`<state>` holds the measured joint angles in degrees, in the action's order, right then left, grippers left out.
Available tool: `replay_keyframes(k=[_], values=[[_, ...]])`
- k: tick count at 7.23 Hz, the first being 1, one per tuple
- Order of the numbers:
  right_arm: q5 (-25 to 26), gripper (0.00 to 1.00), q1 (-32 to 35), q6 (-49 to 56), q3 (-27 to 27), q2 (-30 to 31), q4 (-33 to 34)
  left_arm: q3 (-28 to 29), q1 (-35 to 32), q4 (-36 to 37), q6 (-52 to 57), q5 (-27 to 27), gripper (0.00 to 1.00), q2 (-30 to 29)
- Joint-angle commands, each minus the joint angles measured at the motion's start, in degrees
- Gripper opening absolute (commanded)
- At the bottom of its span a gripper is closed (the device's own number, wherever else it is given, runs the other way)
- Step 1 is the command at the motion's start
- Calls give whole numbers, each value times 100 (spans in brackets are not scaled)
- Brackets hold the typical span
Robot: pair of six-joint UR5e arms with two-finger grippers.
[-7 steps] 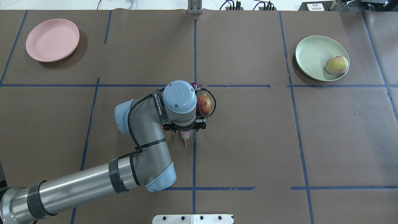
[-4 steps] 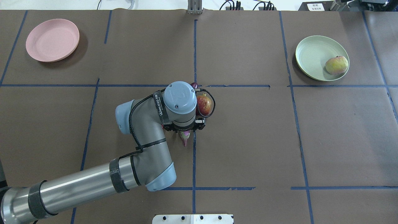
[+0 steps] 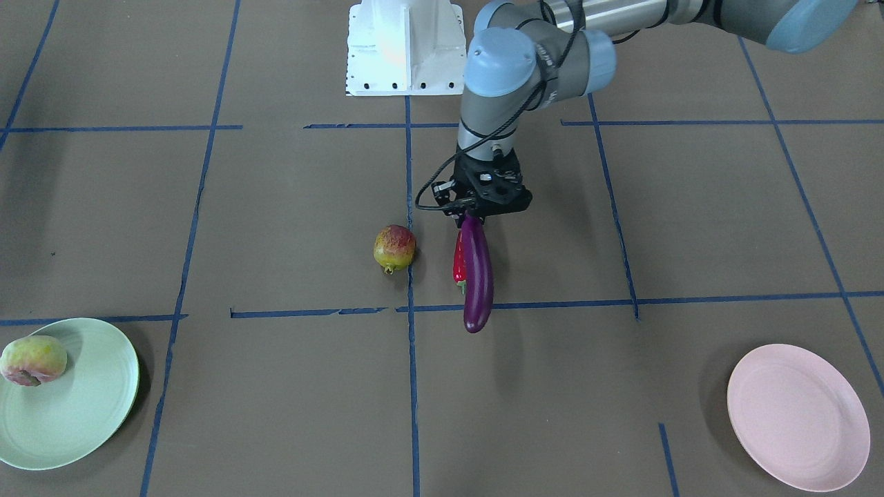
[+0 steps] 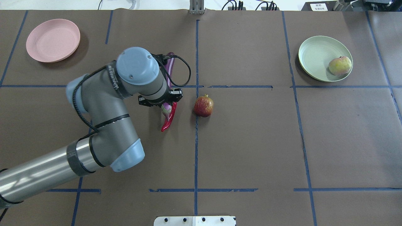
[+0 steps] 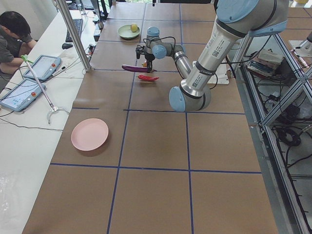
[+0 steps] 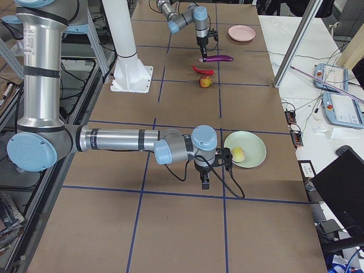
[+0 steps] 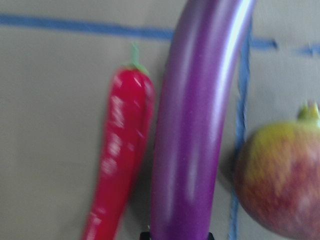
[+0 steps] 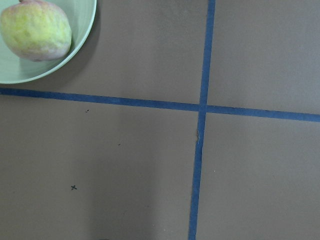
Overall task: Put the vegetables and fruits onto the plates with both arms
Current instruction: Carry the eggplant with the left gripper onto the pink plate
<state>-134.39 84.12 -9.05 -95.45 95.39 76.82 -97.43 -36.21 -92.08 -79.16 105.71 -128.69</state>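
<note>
The left arm point(image 4: 47, 169) is a silver-grey tube with light blue round caps point(image 4: 137, 65) on its joints. Black bands point(image 4: 74, 159) wrap the tube, and one near the wrist carries white letters point(image 4: 113, 82). A thin black cable point(image 4: 189, 70) loops out at 3 o'clock of the top cap. The left gripper point(image 3: 473, 215) is black. The right arm point(image 6: 114, 139) has the same colours. The base point(image 3: 404, 48) is a white block.

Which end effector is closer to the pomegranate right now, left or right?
Left. The left end effector, holding the eggplant, hangs just beside the pomegranate. The right end effector sits far off, next to the green plate.
</note>
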Motion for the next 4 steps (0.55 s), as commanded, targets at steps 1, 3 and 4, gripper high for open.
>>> replay_keyframes(k=[1,3,4], values=[[0,100,-1,0,0,6,-9,-68,-1085,15,-624,194,2,239],[-8,100,-1,9,0,102,-44,1560,-2297,-247,593,1168,2,222],[-8,100,-1,9,-61,164,-44,2309,-2660,-423,1308,1267,2,178]])
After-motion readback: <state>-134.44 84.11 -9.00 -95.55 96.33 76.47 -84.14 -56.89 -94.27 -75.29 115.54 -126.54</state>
